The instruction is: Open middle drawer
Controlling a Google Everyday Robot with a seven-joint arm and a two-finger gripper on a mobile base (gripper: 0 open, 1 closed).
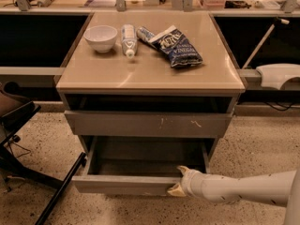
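Observation:
The middle drawer (122, 185) is the wide shallow grey drawer low on the cabinet. It is pulled out toward me and its grey box interior (145, 156) shows. My gripper (178, 181) reaches in from the lower right on a white arm (243, 189). It sits at the right part of the drawer's front panel. One pale fingertip (183, 170) is inside the front and the other is outside, closing on the panel's top edge.
Above is a larger grey drawer front with pale scratches (150, 123), pushed in. The tan cabinet top (150, 69) holds a white bowl (101, 36), a tube (128, 39) and a blue chip bag (177, 46). A black chair base (28, 153) stands at the left on the speckled floor.

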